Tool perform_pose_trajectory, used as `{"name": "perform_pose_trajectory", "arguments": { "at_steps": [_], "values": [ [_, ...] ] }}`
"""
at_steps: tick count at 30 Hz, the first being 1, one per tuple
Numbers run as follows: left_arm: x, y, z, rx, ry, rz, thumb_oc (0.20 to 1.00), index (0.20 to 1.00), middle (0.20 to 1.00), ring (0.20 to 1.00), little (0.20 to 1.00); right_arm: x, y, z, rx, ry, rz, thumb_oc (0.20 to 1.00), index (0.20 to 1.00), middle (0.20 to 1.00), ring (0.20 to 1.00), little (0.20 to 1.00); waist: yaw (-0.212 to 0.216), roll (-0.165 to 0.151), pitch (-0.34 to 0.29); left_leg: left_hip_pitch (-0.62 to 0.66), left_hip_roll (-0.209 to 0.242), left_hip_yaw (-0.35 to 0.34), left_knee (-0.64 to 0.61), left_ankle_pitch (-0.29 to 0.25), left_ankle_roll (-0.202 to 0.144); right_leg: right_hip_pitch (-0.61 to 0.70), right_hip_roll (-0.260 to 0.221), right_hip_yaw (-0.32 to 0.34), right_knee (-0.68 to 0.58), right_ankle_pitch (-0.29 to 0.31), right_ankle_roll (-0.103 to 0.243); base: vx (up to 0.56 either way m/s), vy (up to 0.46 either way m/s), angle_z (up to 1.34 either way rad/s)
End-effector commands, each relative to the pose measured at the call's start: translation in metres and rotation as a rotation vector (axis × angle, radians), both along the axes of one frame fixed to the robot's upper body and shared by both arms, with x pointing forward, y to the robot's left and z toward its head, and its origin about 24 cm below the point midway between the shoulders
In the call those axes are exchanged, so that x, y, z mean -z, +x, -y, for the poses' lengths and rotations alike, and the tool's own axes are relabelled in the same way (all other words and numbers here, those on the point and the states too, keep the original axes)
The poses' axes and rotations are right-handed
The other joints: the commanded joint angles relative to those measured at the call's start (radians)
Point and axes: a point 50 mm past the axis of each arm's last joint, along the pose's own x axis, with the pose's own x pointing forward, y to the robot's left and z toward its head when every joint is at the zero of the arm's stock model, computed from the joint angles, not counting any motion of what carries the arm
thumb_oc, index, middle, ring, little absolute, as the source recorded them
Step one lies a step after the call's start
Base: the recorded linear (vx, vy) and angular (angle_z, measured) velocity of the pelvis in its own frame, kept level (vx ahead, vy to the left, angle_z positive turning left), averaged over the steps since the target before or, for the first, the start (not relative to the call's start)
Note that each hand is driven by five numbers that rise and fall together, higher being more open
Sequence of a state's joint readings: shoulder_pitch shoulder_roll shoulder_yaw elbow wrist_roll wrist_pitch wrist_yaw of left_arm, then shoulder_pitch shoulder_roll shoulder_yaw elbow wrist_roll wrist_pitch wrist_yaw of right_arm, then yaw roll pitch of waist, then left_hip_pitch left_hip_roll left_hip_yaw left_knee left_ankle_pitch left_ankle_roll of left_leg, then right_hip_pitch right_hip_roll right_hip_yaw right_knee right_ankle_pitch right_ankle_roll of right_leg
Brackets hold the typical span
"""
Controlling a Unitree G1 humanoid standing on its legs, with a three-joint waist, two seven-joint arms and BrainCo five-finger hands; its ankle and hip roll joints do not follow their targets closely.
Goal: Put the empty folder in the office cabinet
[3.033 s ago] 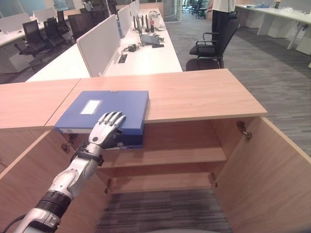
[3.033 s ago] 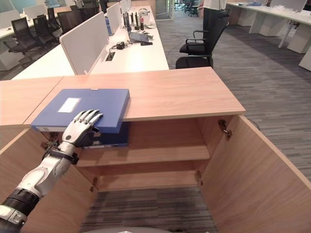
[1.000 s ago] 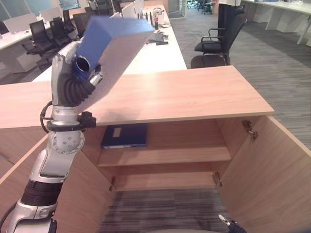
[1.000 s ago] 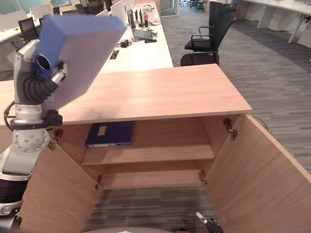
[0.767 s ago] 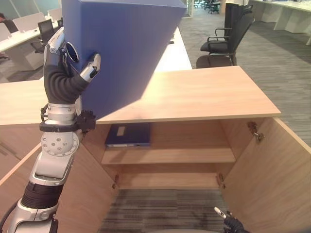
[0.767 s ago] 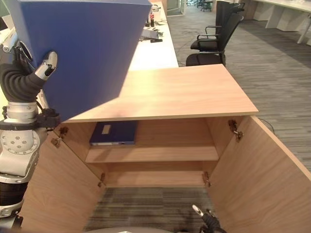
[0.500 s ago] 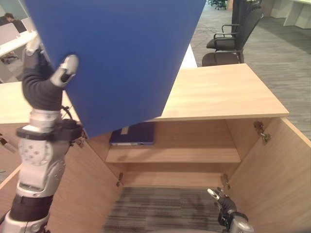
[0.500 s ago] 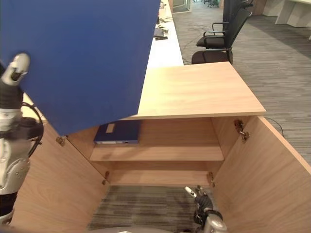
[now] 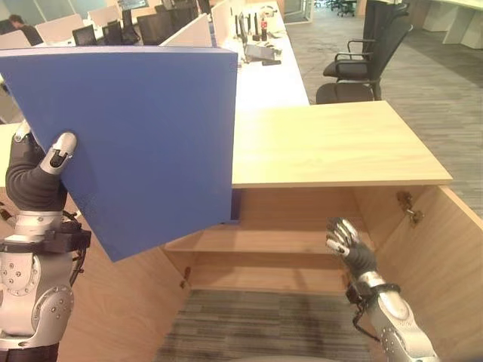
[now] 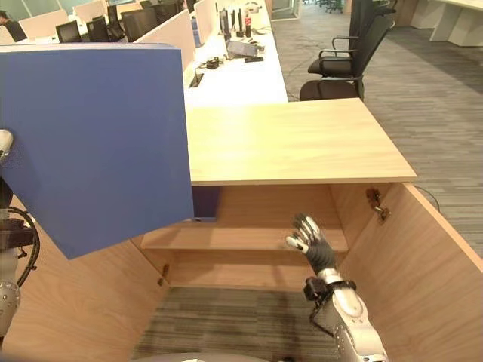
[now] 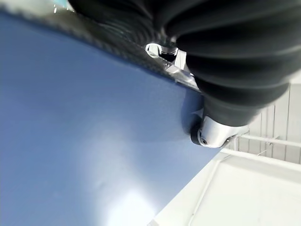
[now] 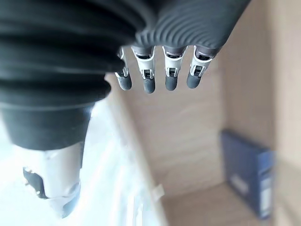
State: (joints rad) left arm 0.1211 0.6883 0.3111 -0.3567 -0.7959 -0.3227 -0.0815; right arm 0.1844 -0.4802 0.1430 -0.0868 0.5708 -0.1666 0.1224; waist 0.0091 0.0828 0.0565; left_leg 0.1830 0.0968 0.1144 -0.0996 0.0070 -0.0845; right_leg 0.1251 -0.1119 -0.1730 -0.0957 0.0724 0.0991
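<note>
An open-plan office stretches out behind, desks and dividers in rows, a black office chair [image 9: 355, 64] standing by the aisle; in front sits the wooden office cabinet [image 9: 339, 143], both doors swung wide, its shelf [image 9: 294, 241] bare across the middle and right. And there's the blue folder [image 9: 143, 143], up in the air, held upright well above the cabinet top on the robot's left side, broad face toward the camera, one lower corner dipping in front of the open compartment; the left hand [image 9: 41, 170] has it by the left edge, thumb curled onto the front cover, the fingers hidden behind the board, so it's a pinch grip on the cover as far as can be seen. Peeking out just past the folder's right edge, a second folder [image 10: 205, 204] lies in the upper compartment; the right wrist view shows it too, dark blue and flat against the wood. Down low on the right, the right hand [image 9: 346, 240] comes up in front of the shelf, fingers straight and spread, holding nothing. So where are we? The folder is lifted and clear of the top, that much is done; what's left, by my reckoning, is the bigger half: bring it down, turn it flat and slide it onto the shelf; the free hand looks placed to help steady it.
</note>
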Motion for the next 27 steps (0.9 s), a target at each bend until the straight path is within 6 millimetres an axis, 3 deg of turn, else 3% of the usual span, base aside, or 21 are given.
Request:
{"name": "perform_pose_trajectory", "arguments": {
  "at_steps": [1, 6, 18, 27],
  "values": [
    [-0.029, 0.001, 0.005, 0.023, 0.073, 0.132, 0.2, 0.2, 0.2, 0.2, 0.2, -0.029, 0.018, -0.008, -0.071, 0.072, 0.14, 1.0, 1.0, 1.0, 1.0, 1.0, -0.013, -0.061, 0.024, 0.011, -0.029, -0.019, 0.012, -0.029, 0.008, 0.095, -0.006, 0.021, 0.026, -0.128, 0.023, 0.0, 0.0, 0.0],
    [-0.018, 0.007, 0.021, 0.117, 0.097, 0.063, 0.2, 0.2, 0.2, 0.2, 0.2, -0.05, 0.017, -0.029, -0.241, 0.11, 0.188, 1.0, 1.0, 1.0, 1.0, 1.0, -0.018, -0.067, 0.025, 0.007, -0.026, -0.014, 0.012, -0.028, 0.009, 0.091, -0.006, 0.024, 0.027, -0.126, 0.023, 0.0, 0.0, 0.0],
    [-0.009, 0.019, 0.06, 0.32, 0.127, 0.008, 0.2, 0.2, 0.2, 0.2, 0.2, -0.046, 0.021, -0.077, -0.429, 0.187, 0.148, 1.0, 1.0, 1.0, 1.0, 1.0, -0.026, -0.069, 0.027, 0.012, -0.025, -0.008, 0.012, -0.04, 0.009, 0.09, -0.007, 0.037, 0.027, -0.132, 0.024, 0.0, 0.0, -0.03],
    [-0.007, 0.029, 0.093, 0.504, 0.153, -0.021, 0.2, 0.2, 0.2, 0.2, 0.2, -0.045, 0.023, -0.101, -0.515, 0.223, 0.125, 1.0, 1.0, 1.0, 1.0, 1.0, -0.036, -0.067, 0.034, 0.014, -0.026, -0.002, 0.012, -0.038, 0.01, 0.087, -0.007, 0.041, 0.03, -0.132, 0.025, -0.01, -0.001, 0.0]
  ]
}}
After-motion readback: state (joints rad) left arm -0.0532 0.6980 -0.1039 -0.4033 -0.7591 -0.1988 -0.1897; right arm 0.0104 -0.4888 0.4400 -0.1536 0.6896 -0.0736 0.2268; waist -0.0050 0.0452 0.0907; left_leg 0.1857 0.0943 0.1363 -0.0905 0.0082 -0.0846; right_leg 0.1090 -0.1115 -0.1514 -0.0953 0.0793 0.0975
